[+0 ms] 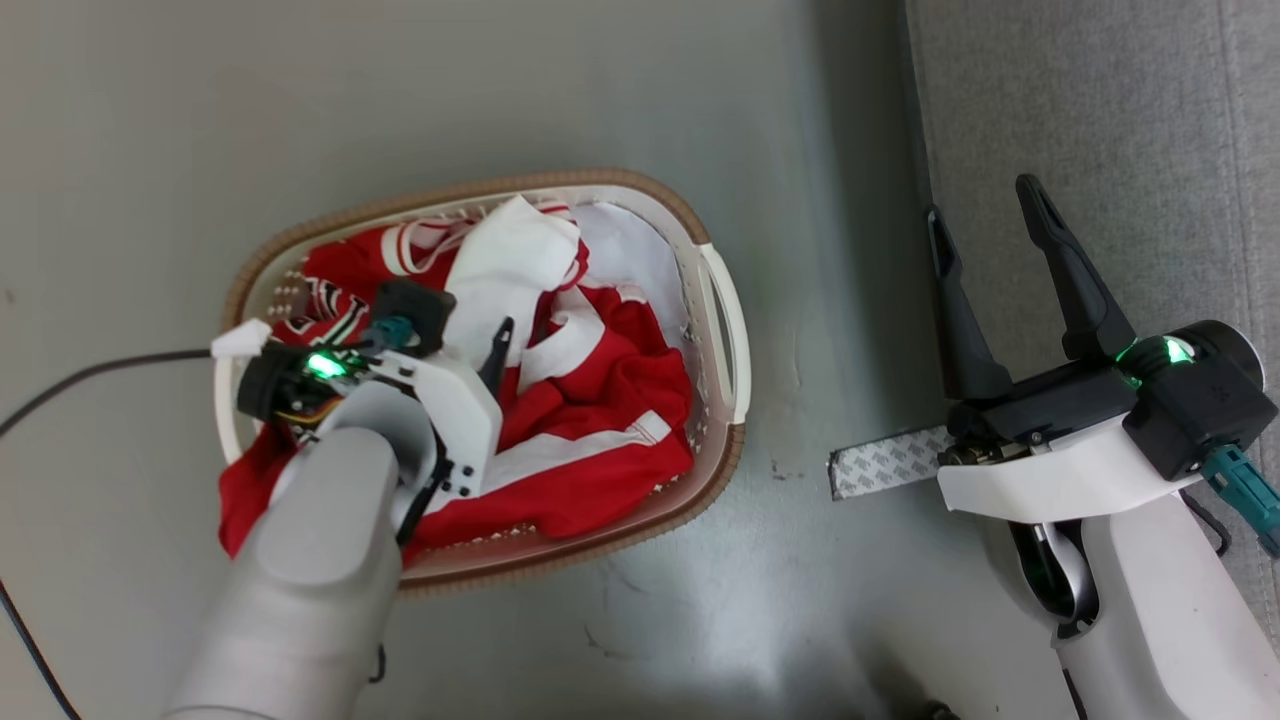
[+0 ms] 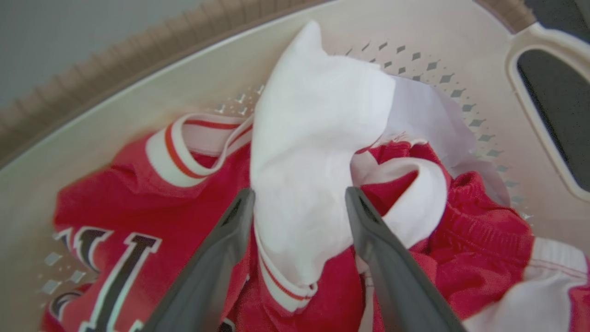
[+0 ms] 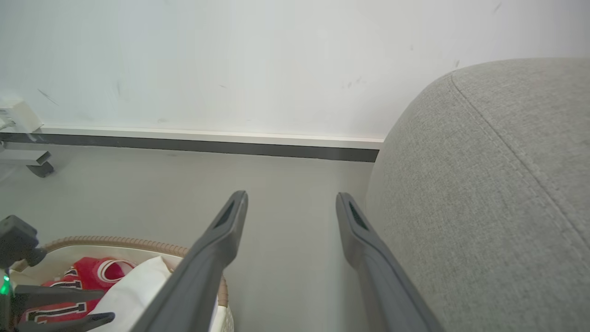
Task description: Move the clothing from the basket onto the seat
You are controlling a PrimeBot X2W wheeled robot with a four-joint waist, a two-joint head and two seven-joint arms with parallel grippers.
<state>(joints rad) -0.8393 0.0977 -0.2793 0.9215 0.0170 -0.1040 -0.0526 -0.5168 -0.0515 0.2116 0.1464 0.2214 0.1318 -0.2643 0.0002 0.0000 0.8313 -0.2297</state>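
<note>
The left gripper (image 2: 299,191) is hanging inside the basket (image 2: 184,83) with its two dark fingers spread wide apart. A raised white fold (image 2: 313,138) of the clothing (image 1: 600,420) is standing between the fingertips, seemingly brushing their inner faces but not pinched. To one side of that fold a red jersey (image 2: 152,216) with black-and-white lettering and white striped trim is lying crumpled. To the other side more red fabric is bunching up toward the handle end of the basket. The whole heap is sitting inside the brown rim, with one red corner spilling over the near edge beneath the left forearm. The cloth is looking light, limp and a little slick, so it is likely to drape and trail rather than hold a shape. It will not break, but a shallow pinch may slip off. The white fold is probably the best place to take hold, low down where the layers are thickest. The basket is resting on the grey floor (image 1: 600,100). Well to its right, the right gripper (image 1: 982,200) is hovering empty with its fingers apart. It is sitting just over the near edge of the grey woven seat (image 1: 1100,130), which is carrying no clothing in these views.
</note>
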